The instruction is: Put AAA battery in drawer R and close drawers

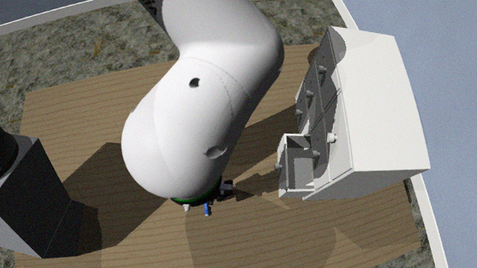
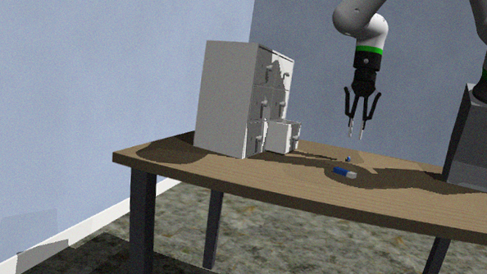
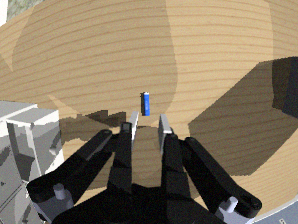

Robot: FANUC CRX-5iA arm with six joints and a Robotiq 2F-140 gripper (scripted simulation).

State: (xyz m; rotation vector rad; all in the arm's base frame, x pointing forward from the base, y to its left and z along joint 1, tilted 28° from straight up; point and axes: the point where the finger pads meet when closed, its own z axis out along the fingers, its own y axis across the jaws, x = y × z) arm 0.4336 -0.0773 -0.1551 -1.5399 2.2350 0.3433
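The AAA battery, small and blue, (image 1: 207, 209) (image 2: 348, 158) (image 3: 146, 104) lies on the table (image 1: 152, 238) (image 2: 249, 178). My gripper (image 2: 355, 137) (image 3: 148, 121) is partly open and empty, pointing down above the table. In the wrist view the battery appears just beyond the fingertips, slightly left of the gap's middle. In the top view the arm hides the fingertips. The white chest (image 1: 384, 104) (image 2: 227, 98) stands upright. One bottom-row drawer (image 1: 300, 167) (image 2: 278, 136) is pulled partly out, its visible inside empty. The other drawers look pushed in. No drawer letters are readable.
A larger blue-and-white block (image 2: 341, 171) lies on the table; the arm hides it in the top view. Drawer knobs stick out from the chest's front. The robot's base block (image 1: 32, 202) (image 2: 478, 146) stands at the opposite side of the table.
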